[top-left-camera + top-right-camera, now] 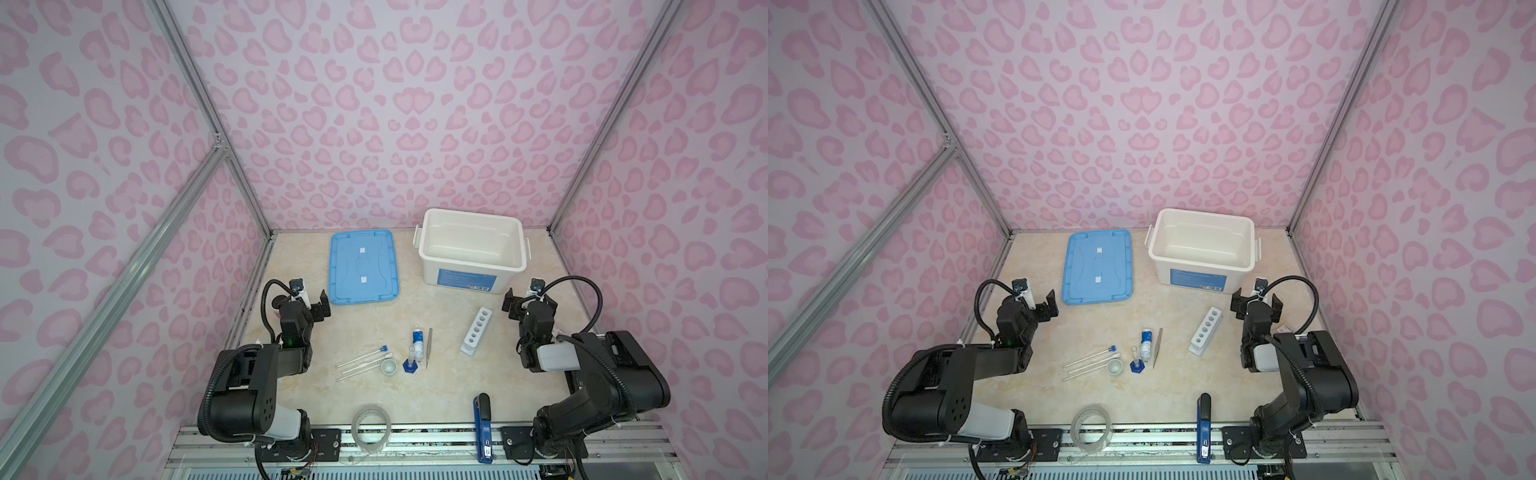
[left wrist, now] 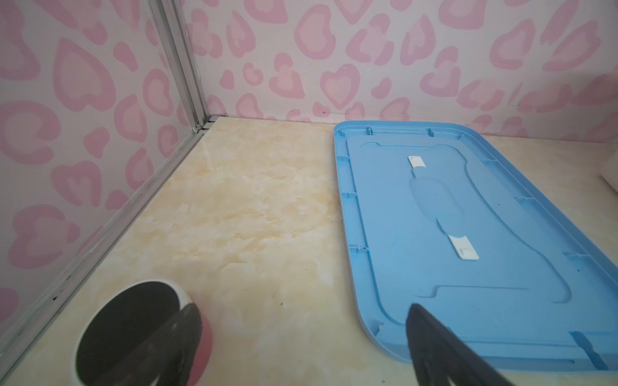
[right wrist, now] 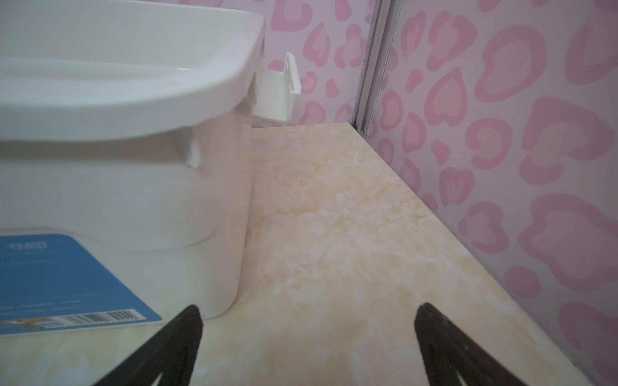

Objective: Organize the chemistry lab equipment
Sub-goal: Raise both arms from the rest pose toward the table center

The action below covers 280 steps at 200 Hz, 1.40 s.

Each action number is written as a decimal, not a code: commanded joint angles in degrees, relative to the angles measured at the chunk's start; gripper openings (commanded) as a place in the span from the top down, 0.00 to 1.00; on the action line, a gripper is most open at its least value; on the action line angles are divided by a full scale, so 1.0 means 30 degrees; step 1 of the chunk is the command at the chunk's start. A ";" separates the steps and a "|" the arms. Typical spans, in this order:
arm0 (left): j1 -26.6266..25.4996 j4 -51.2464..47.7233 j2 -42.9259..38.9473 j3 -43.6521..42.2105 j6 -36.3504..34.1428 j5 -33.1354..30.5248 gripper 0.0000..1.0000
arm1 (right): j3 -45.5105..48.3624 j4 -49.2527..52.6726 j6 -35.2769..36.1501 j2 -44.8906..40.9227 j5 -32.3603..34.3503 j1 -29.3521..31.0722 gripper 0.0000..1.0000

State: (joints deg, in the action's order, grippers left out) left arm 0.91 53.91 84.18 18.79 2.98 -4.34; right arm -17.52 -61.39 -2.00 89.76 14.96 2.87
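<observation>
1. Left end effector [image 1: 306, 304] hangs open and empty, left of the white bin [image 1: 430, 266], past the blue lid [image 1: 362, 266].
2. Right end effector [image 1: 528, 303] is open and empty, near the bin's front right corner.
3. The white rack [image 1: 476, 331] sits in front of the bin. The bottle [image 1: 418, 338], tweezers [image 1: 429, 347], cylinder [image 1: 411, 360], dish [image 1: 389, 367] and test tubes [image 1: 363, 359] are farther front-left.

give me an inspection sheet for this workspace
surface: beige marbled table, no spills seen
job's things: test tubes, dish, cylinder, bottle, tweezers clustered mid-table; rack apart, holes empty; white bin empty, blue lid off beside it
clutter: tape roll and stapler at front edge; cup at left edge
tools: left tool and right tool open, holding nothing
cables: black hoses loop at both wrists, clear of items
surroundings: pink heart-print walls, aluminium frame
</observation>
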 commanded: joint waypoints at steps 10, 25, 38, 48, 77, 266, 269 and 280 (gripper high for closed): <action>0.0020 0.0619 0.0048 0.0095 -0.0057 0.0033 0.03 | -0.0049 -0.0268 -0.0037 0.0052 0.0021 0.0002 0.00; 0.0028 0.0633 0.0058 0.0089 -0.0057 0.0066 0.03 | -0.0031 -0.0315 -0.0036 0.0066 0.0023 -0.0017 0.00; 0.0022 0.0633 0.0047 0.0095 -0.0057 0.0058 0.03 | -0.0045 -0.0318 -0.0036 0.0069 0.0022 -0.0008 0.00; 0.0020 0.0633 0.0053 0.0077 -0.0057 0.0063 0.03 | -0.0049 -0.0304 -0.0034 0.0062 0.0006 0.0008 0.00; 0.0020 0.0626 0.0065 0.0095 -0.0057 0.0060 0.03 | -0.0051 -0.0300 -0.0047 0.0067 0.0023 -0.0001 0.00; 0.0049 -0.3317 -0.2374 0.1310 0.0814 -0.2268 0.15 | -0.0468 0.1680 -0.0095 -0.1368 0.0430 0.0047 0.15; 0.0049 -0.3797 -0.2775 0.1492 0.0821 -0.2292 0.16 | -0.0791 0.2829 -0.0095 -0.1941 0.0535 0.0110 0.16; -0.0042 -0.5539 -0.3969 0.2243 0.1116 -0.2925 0.21 | -0.1512 0.5282 -0.0049 -0.3143 0.0518 0.0202 0.18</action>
State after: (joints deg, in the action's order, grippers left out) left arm 0.93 47.16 78.17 21.74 4.10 -7.55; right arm -18.55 -56.99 -2.24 86.21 14.66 2.83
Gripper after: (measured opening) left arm 0.838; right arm 0.845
